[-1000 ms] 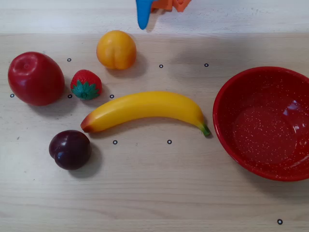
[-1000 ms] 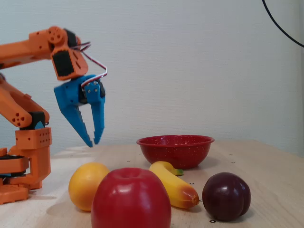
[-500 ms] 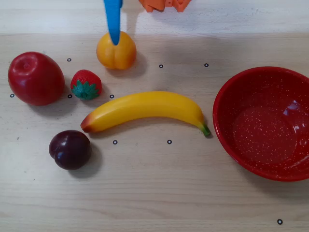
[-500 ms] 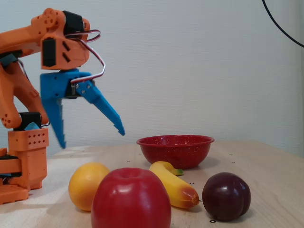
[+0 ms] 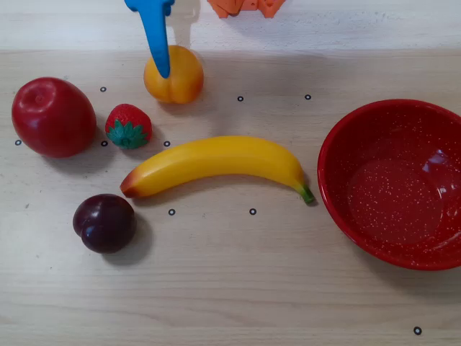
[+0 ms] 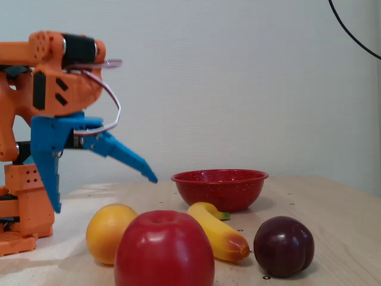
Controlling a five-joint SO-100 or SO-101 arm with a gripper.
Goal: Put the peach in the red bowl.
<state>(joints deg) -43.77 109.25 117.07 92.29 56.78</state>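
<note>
- While the blue hand (image 6: 104,193) hangs above the surface (image 5: 230,288), its two fingers are spread wide apart: one points steeply down, the other (image 6: 128,157) sticks out toward the bowl in the fixed view. Nothing sits between them.
- Overhead view: one blue finger (image 5: 156,36) comes in from the top edge and its tip overlaps the peach (image 5: 174,74). Contact can't be told from this angle.
- Fixed view: the peach (image 6: 109,231) sits on the surface below the hand, clear air between the fingertips and the fruit, so it's not gripped.
- Orange arm body (image 6: 41,77) stands at the left of the fixed view; a bit of it (image 5: 245,7) shows at the top edge of the overhead view.
- Peach crease faces the bottom of the overhead view.
- Strawberry (image 5: 128,126) lies just down-left of the peach in the overhead view, near the red apple (image 5: 53,117), which is further left.
- Banana (image 5: 216,164) lies across the middle, below the peach, green stem end pointing at the bowl.
- Dark plum (image 5: 105,222) sits below the banana's reddish end, apart from it.
- Red bowl (image 5: 346,209) is at the right edge of the overhead view, well apart from the peach, with no fruit in it, speckled inside.
- Fixed view: apple (image 6: 164,250) in front, partly covering peach and banana (image 6: 219,233); plum (image 6: 284,245) to the right; bowl (image 6: 219,186) behind.
</note>
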